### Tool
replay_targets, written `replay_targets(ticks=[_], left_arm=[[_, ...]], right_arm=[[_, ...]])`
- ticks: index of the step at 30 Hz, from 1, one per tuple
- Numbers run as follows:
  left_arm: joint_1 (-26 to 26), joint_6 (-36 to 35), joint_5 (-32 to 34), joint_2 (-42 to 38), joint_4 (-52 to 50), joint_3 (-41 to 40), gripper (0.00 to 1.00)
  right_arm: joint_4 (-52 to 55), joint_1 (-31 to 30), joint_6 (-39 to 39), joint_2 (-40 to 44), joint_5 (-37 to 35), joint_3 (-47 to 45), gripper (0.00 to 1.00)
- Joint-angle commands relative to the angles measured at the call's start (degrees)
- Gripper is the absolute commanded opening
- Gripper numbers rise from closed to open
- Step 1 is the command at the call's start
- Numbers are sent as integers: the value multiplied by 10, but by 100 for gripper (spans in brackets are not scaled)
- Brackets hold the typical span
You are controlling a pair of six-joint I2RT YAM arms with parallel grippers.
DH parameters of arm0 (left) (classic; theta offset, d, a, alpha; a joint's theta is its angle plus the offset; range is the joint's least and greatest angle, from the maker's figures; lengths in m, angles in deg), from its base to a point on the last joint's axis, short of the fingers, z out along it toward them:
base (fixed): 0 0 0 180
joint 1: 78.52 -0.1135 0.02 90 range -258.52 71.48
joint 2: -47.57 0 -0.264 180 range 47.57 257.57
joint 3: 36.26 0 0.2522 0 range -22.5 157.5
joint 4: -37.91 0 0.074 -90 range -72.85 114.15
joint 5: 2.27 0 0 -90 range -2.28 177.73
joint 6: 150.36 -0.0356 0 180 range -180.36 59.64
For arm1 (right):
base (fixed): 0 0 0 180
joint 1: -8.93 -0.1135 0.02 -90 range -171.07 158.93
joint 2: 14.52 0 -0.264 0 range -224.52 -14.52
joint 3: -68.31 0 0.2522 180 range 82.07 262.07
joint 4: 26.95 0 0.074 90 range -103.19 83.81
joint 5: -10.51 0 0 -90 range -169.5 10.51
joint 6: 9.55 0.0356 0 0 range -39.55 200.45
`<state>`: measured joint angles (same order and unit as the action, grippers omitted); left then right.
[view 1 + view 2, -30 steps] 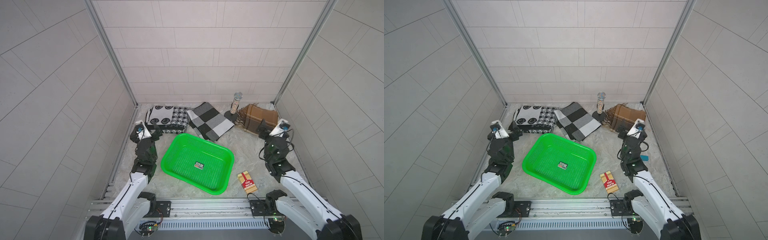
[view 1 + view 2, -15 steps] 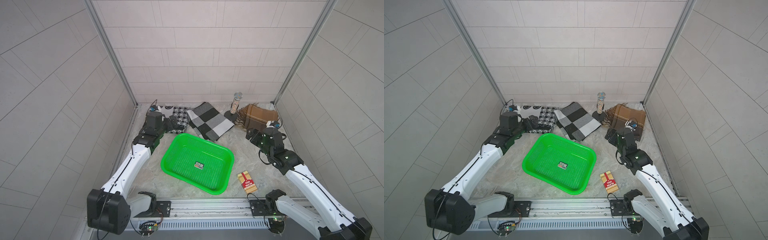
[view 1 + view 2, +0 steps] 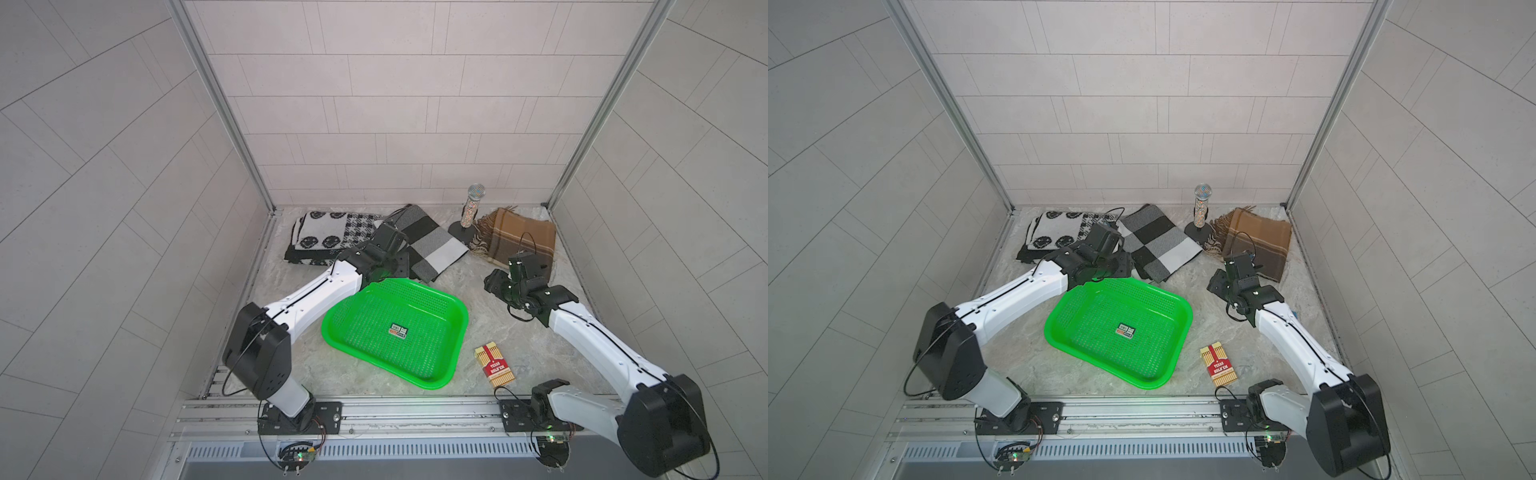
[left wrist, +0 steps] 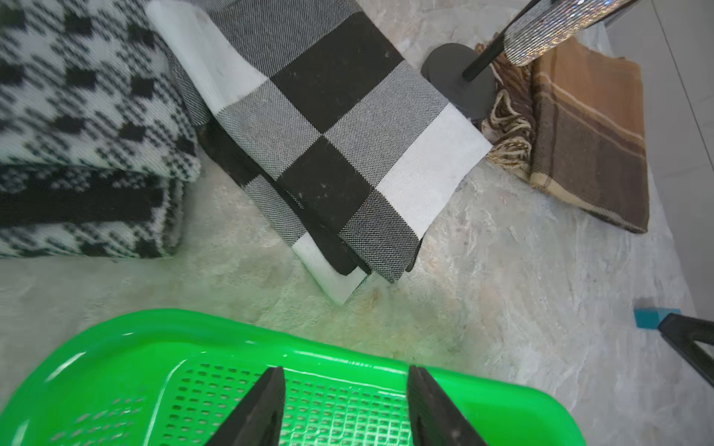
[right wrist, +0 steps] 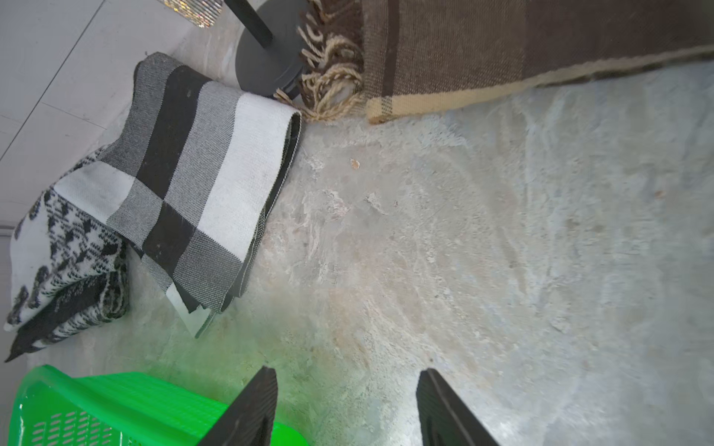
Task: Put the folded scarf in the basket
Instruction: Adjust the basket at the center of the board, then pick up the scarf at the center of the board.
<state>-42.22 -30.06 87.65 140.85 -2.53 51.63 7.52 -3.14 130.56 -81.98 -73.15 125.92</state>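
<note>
The green basket (image 3: 365, 328) (image 3: 1100, 316) lies mid-table with only a sticker in it. Three folded scarves lie behind it: a black-and-white patterned scarf (image 3: 324, 237) at the far left, a grey, black and white checked scarf (image 3: 432, 245) (image 4: 328, 135) (image 5: 193, 185) in the middle, and a brown plaid scarf (image 3: 519, 237) (image 5: 502, 38) at the far right. My left gripper (image 3: 397, 266) (image 4: 345, 370) hangs open over the basket's far rim (image 4: 116, 347), short of the checked scarf. My right gripper (image 3: 494, 282) (image 5: 347, 370) is open and empty over bare table, between basket and brown scarf.
A glittery microphone on a round black stand (image 3: 471, 208) rises between the checked and brown scarves. A red card box (image 3: 494, 365) lies at the front right of the basket. A small blue thing (image 4: 653, 316) sits near the right wall. Tiled walls close three sides.
Both arms have moved inward from beside the basket. The left gripper swung right over the basket's far rim, the right one moved toward the middle. Both pairs of jaws have narrowed.
</note>
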Motion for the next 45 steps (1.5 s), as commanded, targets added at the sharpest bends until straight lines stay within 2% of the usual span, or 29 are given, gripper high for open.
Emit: replay_targets(ticks=[1, 4, 8, 15, 22, 31, 38, 41, 45], left_arm=[[0, 9, 16, 32, -3, 2, 48], [-2, 1, 46, 35, -3, -14, 41], [-14, -12, 73, 12, 9, -46, 40], [-78, -26, 71, -28, -1, -98, 39], [-125, -31, 71, -107, -9, -174, 39], [-178, -35, 64, -192, -29, -268, 39], [-203, -23, 72, -233, -55, -284, 39], [-204, -18, 72, -249, -63, -268, 42], [-204, -12, 68, -278, -82, -230, 45]], right_arm=[[-93, 4, 32, -54, 76, 1, 64], [-144, 0, 58, -128, 107, 24, 64], [-205, -12, 95, -231, 120, 60, 61], [-299, -52, 168, -366, 115, 124, 60], [-347, -72, 233, -439, 93, 157, 59], [-326, -86, 263, -460, 54, 162, 54], [-329, -88, 284, -471, 39, 162, 43], [-327, -91, 290, -475, 35, 166, 35], [-323, -93, 296, -469, 33, 165, 14]])
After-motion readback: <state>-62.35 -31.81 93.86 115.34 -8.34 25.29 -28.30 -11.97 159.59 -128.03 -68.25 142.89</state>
